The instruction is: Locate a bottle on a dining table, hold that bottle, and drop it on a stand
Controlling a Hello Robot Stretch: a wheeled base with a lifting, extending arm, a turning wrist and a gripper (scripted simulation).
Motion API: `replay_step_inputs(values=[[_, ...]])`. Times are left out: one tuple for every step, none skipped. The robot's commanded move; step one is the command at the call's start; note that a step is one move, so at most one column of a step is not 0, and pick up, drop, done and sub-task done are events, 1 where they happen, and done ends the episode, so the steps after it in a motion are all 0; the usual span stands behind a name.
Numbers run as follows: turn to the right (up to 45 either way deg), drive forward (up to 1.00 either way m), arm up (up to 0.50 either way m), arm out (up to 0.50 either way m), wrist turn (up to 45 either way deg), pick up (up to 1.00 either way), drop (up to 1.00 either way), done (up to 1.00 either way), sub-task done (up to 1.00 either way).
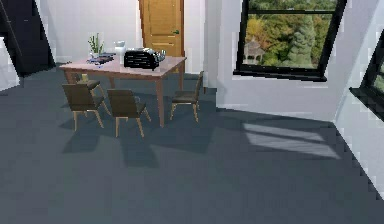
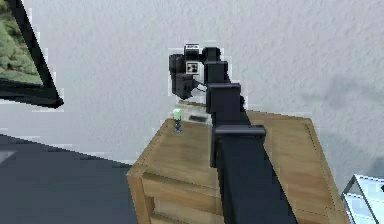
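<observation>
Dark floor (image 1: 190, 170) nearest, forward view; dining table (image 1: 105, 68) with chairs (image 1: 125, 103) beyond. Arm side view: arm (image 2: 240, 150) over wooden stand (image 2: 290, 150); small green-topped bottle (image 2: 178, 118) upright on stand, near gripper (image 2: 176, 92). Cannot tell whether held. Seemingly drop stage; release unconfirmed.

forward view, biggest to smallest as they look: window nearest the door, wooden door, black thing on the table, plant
Largest first:
window nearest the door
wooden door
black thing
plant
Real sizes may differ: the door stands farther back.
</observation>
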Motion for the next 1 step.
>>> replay_step_inputs(values=[[0.0, 0.00, 0.00, 0.00, 0.0, 0.00, 0.00, 1.00, 0.00]])
